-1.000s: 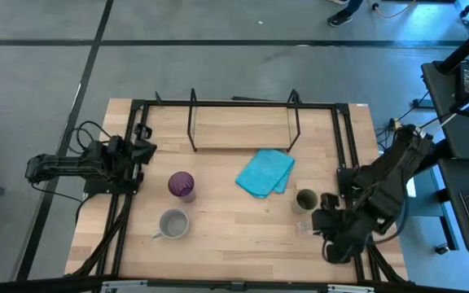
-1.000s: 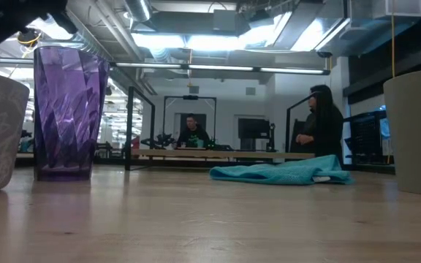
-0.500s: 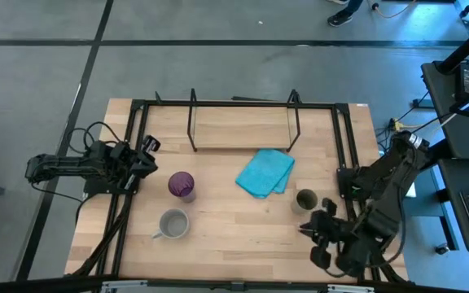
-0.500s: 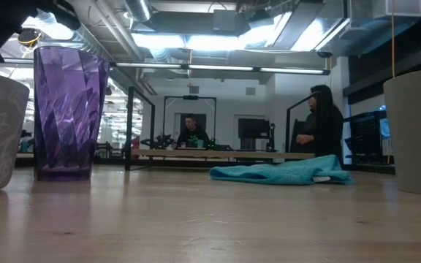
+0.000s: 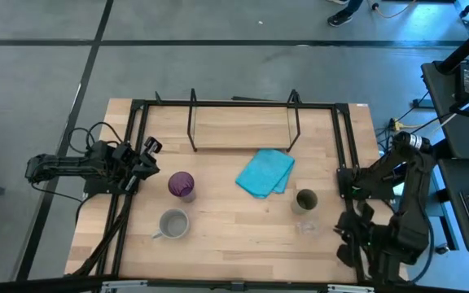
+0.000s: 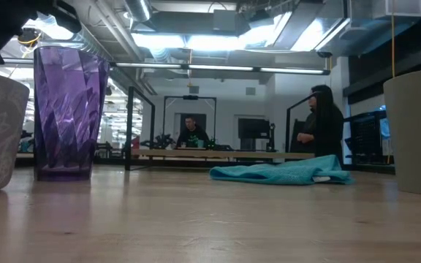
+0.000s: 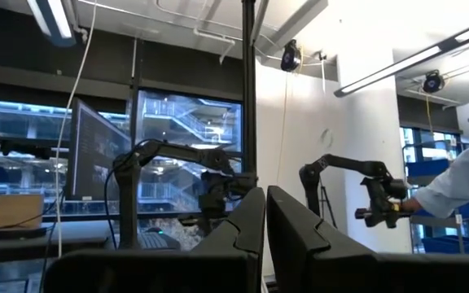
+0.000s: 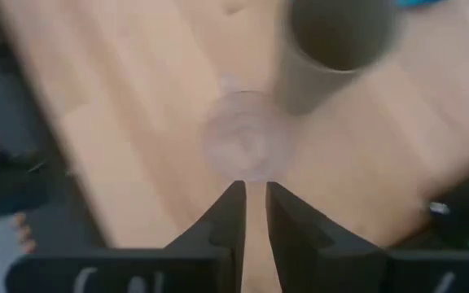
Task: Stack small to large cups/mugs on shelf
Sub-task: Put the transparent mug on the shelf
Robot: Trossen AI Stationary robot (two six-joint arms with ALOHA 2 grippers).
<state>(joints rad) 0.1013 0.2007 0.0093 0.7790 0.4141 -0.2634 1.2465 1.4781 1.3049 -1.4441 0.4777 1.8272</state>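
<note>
Right hand (image 8: 252, 199) withdrawn, above clear glass (image 8: 243, 145).

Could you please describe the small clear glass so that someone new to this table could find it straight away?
Start at the turquoise cloth in the table's middle, then move toward the right arm's side to the olive-green cup. The clear glass stands just beside that cup, nearer the table's front edge; it is the only colourless vessel.

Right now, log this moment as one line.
left gripper shut, parked | right gripper nearly shut, empty, facing clear glass | shelf bare
</note>
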